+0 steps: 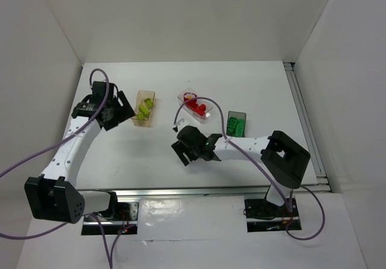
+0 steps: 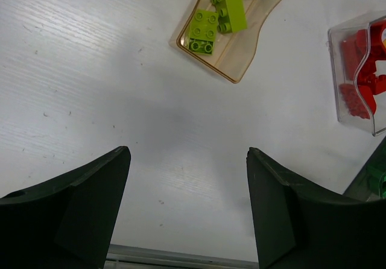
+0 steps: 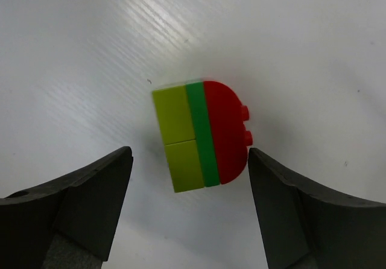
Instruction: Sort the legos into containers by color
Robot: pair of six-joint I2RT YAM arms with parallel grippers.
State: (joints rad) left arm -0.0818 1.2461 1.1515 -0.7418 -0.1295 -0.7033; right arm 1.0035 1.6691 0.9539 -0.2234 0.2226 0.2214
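Note:
A stack of four joined legos (image 3: 199,135), two yellow-green ones, a green one and a rounded red brick, lies on its side on the white table. My right gripper (image 3: 188,154) stands open over it, one finger on each side, not touching it. In the top view the right gripper (image 1: 186,148) hides the stack. My left gripper (image 2: 188,152) is open and empty, just left of the tan container (image 2: 241,58), which holds yellow-green legos (image 2: 217,15). The clear container (image 2: 335,76) holds red legos (image 2: 356,70). Green legos (image 1: 236,126) lie in the dark container (image 1: 236,114).
The three containers stand in a row across the middle of the table: tan (image 1: 146,94), clear (image 1: 183,99) and dark. A metal rail (image 1: 205,192) runs along the near edge by the arm bases. White walls enclose the table.

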